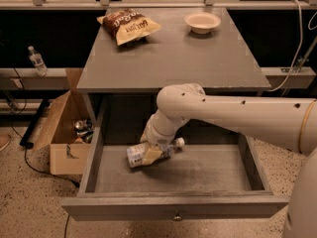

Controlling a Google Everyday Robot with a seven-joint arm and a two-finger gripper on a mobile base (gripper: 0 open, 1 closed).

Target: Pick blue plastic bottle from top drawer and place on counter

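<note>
Bottom of frame: the top drawer (198,175) is pulled fully open, front panel and small knob (176,216) nearest the camera. The floor is bare on the right side and along the front.

Centre-left of the drawer floor: the blue plastic bottle (136,155) lies on its side, white cap pointing right and slightly up in the frame, label end toward the left wall. It appears to rest on the floor, not lifted.

The gripper (151,155) is down in the drawer, right at the bottle's middle, with a tan pad covering part of the label. Cannot tell whether it is clamped on the bottle or only placed around it. The white arm (223,115) comes in from the right edge of the frame and bends down over the drawer.

Above, mid-frame: the counter (173,63), flat and grey. Chip bag (128,25) at its upper left, pale bowl (202,21) at its upper right. The centre and front of the top are free.

Left of the cabinet: an open cardboard box (62,133) on the floor, and a tiny bottle (35,61) on a ledge, not the target.

Judgement: the grasp step is in hand; nothing placed yet. Next move calls for a confirmed firm hold, a straight lift clear of the drawer, then a carry to the open front part of the counter, avoiding bag and bowl.
</note>
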